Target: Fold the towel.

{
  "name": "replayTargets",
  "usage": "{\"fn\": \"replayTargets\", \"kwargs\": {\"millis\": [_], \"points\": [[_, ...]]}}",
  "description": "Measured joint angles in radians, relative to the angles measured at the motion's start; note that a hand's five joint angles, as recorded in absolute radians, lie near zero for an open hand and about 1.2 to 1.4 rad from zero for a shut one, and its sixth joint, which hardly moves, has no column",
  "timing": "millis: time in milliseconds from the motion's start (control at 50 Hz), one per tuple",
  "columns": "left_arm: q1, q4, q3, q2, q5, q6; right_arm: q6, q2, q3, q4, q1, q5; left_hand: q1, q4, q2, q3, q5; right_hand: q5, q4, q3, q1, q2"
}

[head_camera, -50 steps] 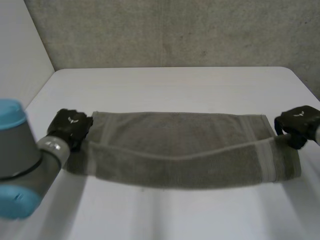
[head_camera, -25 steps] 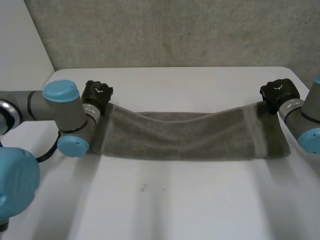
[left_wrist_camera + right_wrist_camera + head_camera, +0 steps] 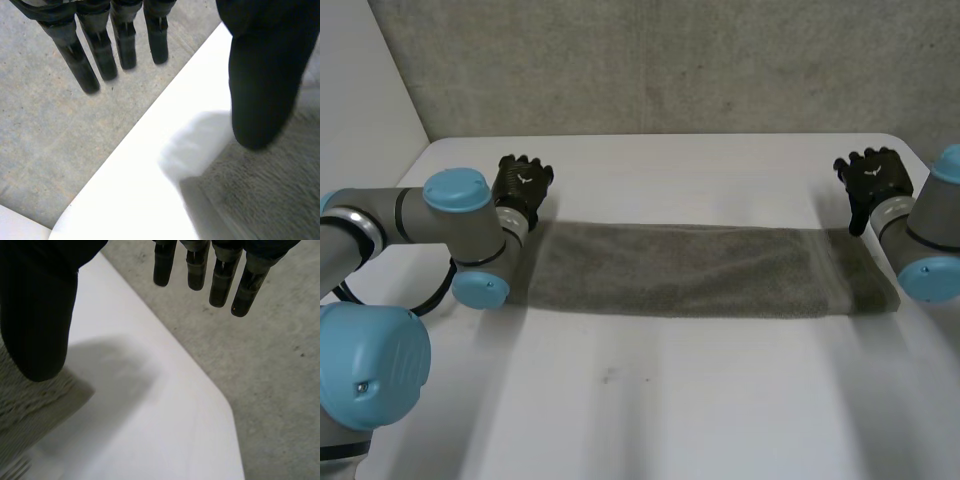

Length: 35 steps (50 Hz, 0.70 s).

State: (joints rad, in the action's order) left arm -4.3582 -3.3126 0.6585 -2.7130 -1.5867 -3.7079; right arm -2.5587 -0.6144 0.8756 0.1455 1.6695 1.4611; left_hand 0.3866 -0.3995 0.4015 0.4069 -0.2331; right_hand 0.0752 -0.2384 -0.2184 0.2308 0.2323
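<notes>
We see the towel (image 3: pixel 690 270) lying flat on the white table (image 3: pixel 660 400) as a long folded strip, stretched between the two hands. The left hand (image 3: pixel 523 185) sits just past one far corner, fingers straight and spread, holding nothing. In its wrist view the left hand (image 3: pixel 265 75) has its thumb over the towel (image 3: pixel 265 195) corner - touching or not, we cannot tell - while its fingers (image 3: pixel 102 50) reach out beyond the table edge. The right hand (image 3: pixel 873 180) sits just past the opposite far corner, also spread and empty. In its wrist view the right hand (image 3: pixel 40 315) has its thumb above the towel (image 3: pixel 30 405) edge, with straight fingers (image 3: pixel 220 275) well clear of the cloth.
</notes>
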Motion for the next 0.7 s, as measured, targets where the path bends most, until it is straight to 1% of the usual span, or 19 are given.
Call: {"fn": "replayTargets", "kwargs": {"millis": [40,60,100,140,180,200,220,280,300,400,440,480,500,520,540,600,620,700], "points": [[0.004,0.002,0.01,0.015,-0.001,0.001,-0.017,-0.03,0.007,0.0,0.001,0.003,-0.099,0.12,-0.133,-0.139,0.109,-0.001,0.0,0.0,-0.017,0.0],[0.005,0.004,0.014,0.021,-0.002,0.002,-0.024,-0.042,0.011,-0.001,0.002,0.004,-0.145,0.16,-0.167,-0.172,0.148,-0.001,0.0,0.0,-0.019,0.0],[0.007,0.006,0.032,0.043,-0.005,0.003,-0.045,-0.074,0.024,-0.001,0.002,0.004,-0.172,0.185,-0.187,-0.189,0.175,-0.001,0.0,0.0,-0.019,0.0],[0.009,0.008,0.092,0.105,-0.014,0.006,-0.088,-0.148,0.067,-0.001,0.001,0.001,-0.192,0.214,-0.217,-0.22,0.196,-0.001,0.0,0.0,-0.02,0.0],[0.009,0.007,0.108,0.121,-0.016,0.007,-0.098,-0.168,0.081,-0.002,0.0,-0.001,-0.192,0.214,-0.217,-0.22,0.196,-0.001,0.0,0.0,-0.02,0.0],[0.009,0.006,0.164,0.174,-0.024,0.012,-0.11,-0.197,0.1,-0.003,-0.001,-0.003,-0.192,0.22,-0.223,-0.226,0.2,-0.001,0.0,0.0,-0.02,0.0],[0.009,0.004,0.214,0.219,-0.03,0.018,-0.131,-0.265,0.154,-0.009,-0.004,-0.007,-0.201,0.223,-0.226,-0.23,0.201,-0.002,0.0,0.0,-0.02,0.0],[0.008,0.002,0.31,0.306,-0.038,0.04,-0.141,-0.34,0.224,-0.023,-0.006,-0.012,-0.201,0.227,-0.229,-0.235,0.203,-0.002,0.0,0.0,-0.021,0.0],[0.007,0.001,0.385,0.372,-0.042,0.065,-0.144,-0.393,0.278,-0.04,-0.008,-0.017,-0.205,0.227,-0.231,-0.235,0.204,-0.002,0.0,0.0,-0.021,0.0],[0.003,-0.001,0.566,0.529,-0.043,0.144,-0.138,-0.502,0.412,-0.114,-0.018,-0.04,-0.205,0.229,-0.233,-0.238,0.205,-0.005,0.0,0.0,-0.024,0.0],[-0.001,-0.002,0.663,0.611,-0.041,0.197,-0.132,-0.541,0.479,-0.156,-0.033,-0.06,-0.205,0.229,-0.233,-0.238,0.205,-0.005,0.0,0.0,-0.024,0.0],[-0.003,-0.002,0.725,0.661,-0.04,0.231,-0.128,-0.556,0.512,-0.173,-0.044,-0.071,-0.205,0.23,-0.234,-0.238,0.205,-0.006,0.0,0.0,-0.022,0.0],[-0.003,-0.002,0.725,0.661,-0.04,0.231,-0.128,-0.556,0.512,-0.173,-0.044,-0.071,-0.205,0.23,-0.234,-0.238,0.205,-0.006,0.0,0.0,-0.022,0.0],[-0.006,-0.002,0.799,0.717,-0.038,0.272,-0.123,-0.578,0.575,-0.191,-0.067,-0.1,-0.205,0.231,-0.234,-0.238,0.205,0.001,-0.007,-0.011,0.015,0.007],[-0.006,-0.002,0.818,0.731,-0.037,0.283,-0.122,-0.583,0.591,-0.192,-0.073,-0.108,-0.205,0.231,-0.234,-0.238,0.205,0.015,-0.016,-0.031,0.055,0.018],[-0.007,-0.003,0.85,0.753,-0.036,0.299,-0.121,-0.59,0.616,-0.192,-0.084,-0.122,-0.205,0.231,-0.234,-0.238,0.205,0.015,-0.016,-0.031,0.055,0.018],[-0.007,-0.004,0.948,0.81,-0.035,0.344,-0.117,-0.608,0.7,-0.173,-0.12,-0.172,-0.205,0.231,-0.235,-0.238,0.205,0.126,-0.148,-0.174,0.228,0.142],[-0.007,-0.012,1.022,0.843,-0.034,0.363,-0.113,-0.614,0.776,-0.126,-0.149,-0.218,-0.205,0.232,-0.235,-0.238,0.205,0.167,-0.193,-0.214,0.273,0.183]]}}
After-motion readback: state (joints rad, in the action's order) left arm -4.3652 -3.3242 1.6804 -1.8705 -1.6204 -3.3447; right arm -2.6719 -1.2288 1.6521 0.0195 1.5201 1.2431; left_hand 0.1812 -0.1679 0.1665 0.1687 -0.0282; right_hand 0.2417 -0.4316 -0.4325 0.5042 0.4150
